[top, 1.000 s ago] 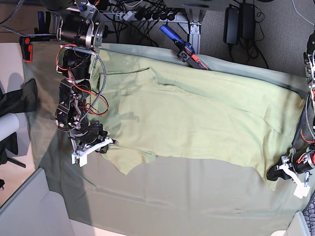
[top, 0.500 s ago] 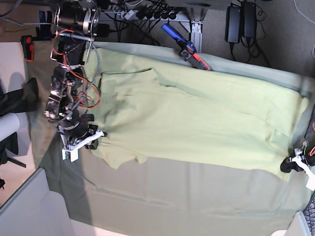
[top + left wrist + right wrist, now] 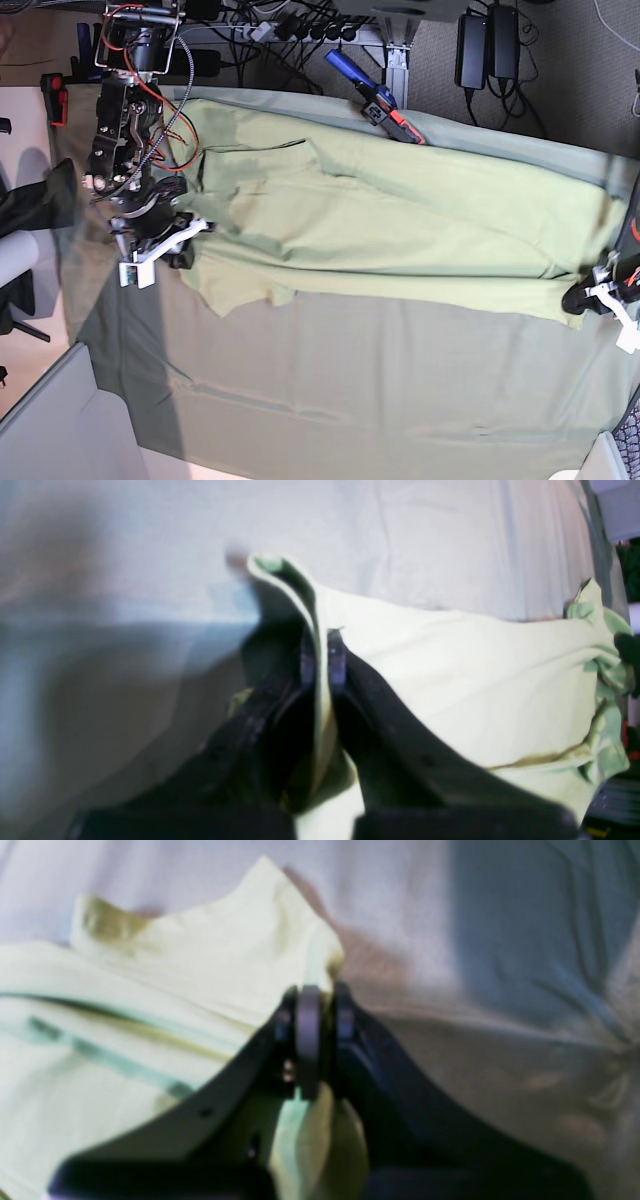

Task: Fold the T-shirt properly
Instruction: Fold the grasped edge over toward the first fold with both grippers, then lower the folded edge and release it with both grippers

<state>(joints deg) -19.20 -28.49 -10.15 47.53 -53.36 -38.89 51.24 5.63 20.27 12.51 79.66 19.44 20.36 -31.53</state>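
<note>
The base camera looked steeply down from above, taking in the whole cloth-covered worktop and both arms. Each wrist camera sat close behind its jaws, facing along them over the T-shirt, the surface all three views shared; both close views were blurred.

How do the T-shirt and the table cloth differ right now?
The T-shirt is pale yellow-green; the table cloth is a duller grey-green. The T-shirt is pinched at two edges by the left gripper and right gripper; the table cloth is ungripped. The table cloth extends well beyond the T-shirt lying on it. Both are plain.
</note>
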